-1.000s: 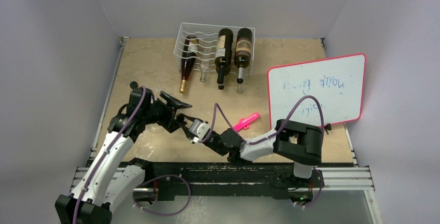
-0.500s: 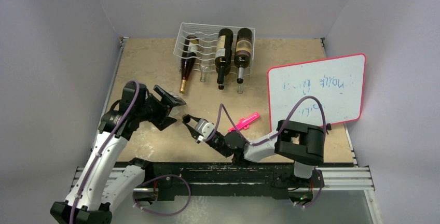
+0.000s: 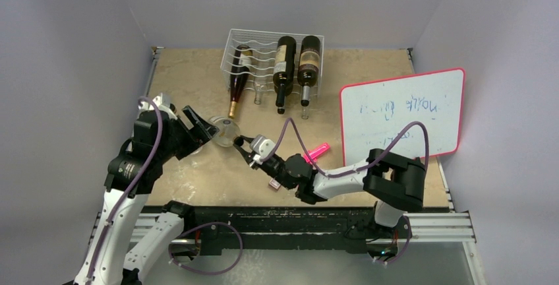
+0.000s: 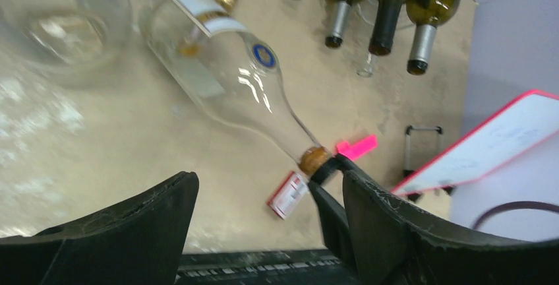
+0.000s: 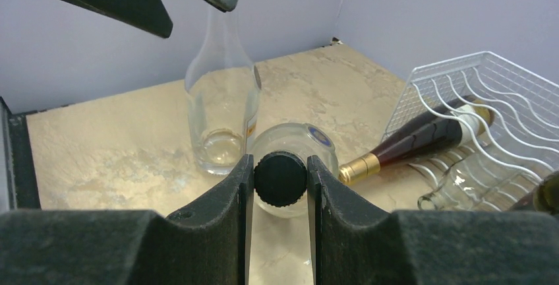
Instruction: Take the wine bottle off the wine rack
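Against the view of half a second ago, my left arm [image 3: 135, 166] has risen and drawn back toward the left edge. My right arm [image 3: 339, 178] has reached farther across the surface [image 3: 184, 77] toward the wine rack [image 3: 254, 39]. The rack's load, the pink plastic piece [image 3: 315, 152] and the whiteboard [image 3: 402, 117] lie as before. My right jaws are clamped on the black cap [image 5: 280, 179] of the clear wine bottle [image 4: 231, 67]. That bottle is off the rack, held tilted in front of it, with its base toward the rack; the neck end is lifted well above the surface. The glass shows clear through. My left jaws stand wide apart, holding nothing, above an upright clear bottle [image 5: 221, 100] that stands just beside the tilted one; its contents I cannot make out. The rack holds a red bottle with a gold-foiled neck [image 3: 237, 80] at its left, a clear glass bottle [image 5: 461, 183] low beside that, and three dark bottles toward its right. All their necks point out toward me.
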{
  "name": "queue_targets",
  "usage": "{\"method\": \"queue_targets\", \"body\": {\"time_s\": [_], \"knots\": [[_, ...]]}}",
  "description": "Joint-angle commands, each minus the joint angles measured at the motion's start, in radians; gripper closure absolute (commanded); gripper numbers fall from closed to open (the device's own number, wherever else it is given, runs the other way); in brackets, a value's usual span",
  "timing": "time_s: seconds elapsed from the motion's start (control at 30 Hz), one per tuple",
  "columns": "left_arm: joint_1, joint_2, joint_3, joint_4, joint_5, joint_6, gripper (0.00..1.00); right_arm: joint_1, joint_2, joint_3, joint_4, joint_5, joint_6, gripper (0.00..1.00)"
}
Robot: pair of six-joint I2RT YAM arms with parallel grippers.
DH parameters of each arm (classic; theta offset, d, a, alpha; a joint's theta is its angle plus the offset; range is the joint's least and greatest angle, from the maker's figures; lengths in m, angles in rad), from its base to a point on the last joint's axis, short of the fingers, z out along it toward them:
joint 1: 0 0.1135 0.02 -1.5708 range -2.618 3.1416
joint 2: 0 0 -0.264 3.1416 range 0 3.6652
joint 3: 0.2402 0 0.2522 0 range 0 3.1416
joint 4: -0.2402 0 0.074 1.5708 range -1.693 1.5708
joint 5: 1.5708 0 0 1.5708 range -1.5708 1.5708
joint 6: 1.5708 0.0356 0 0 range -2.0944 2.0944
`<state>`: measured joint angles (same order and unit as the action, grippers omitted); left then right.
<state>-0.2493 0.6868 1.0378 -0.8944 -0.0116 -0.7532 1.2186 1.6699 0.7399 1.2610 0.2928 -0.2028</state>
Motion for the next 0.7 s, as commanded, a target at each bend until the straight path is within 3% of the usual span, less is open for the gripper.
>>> {"method": "queue_targets", "body": {"time_s": [0.0,0.13,0.23,0.37,0.5,0.67], "knots": [[-0.001,-0.089,-0.09,0.273,-0.065,0.275,0.22,-0.058,-0.039,0.093,-0.069,-0.088,0.101,0.9],[-0.001,-0.198,-0.245,0.499,0.061,0.47,0.29,-0.099,-0.04,0.133,-0.145,-0.109,0.164,0.9],[-0.001,-0.236,-0.31,0.592,0.135,0.567,0.29,-0.12,-0.042,0.172,-0.209,-0.14,0.195,0.89],[-0.001,-0.19,-0.315,0.581,0.283,0.773,0.28,-0.135,-0.033,0.206,-0.265,-0.164,0.207,0.89],[-0.001,-0.142,-0.328,0.574,0.327,0.948,0.26,-0.152,-0.028,0.216,-0.28,-0.189,0.224,0.89],[-0.017,-0.072,-0.386,0.693,0.365,1.033,0.25,-0.155,-0.011,0.236,-0.293,-0.193,0.23,0.88]]}}
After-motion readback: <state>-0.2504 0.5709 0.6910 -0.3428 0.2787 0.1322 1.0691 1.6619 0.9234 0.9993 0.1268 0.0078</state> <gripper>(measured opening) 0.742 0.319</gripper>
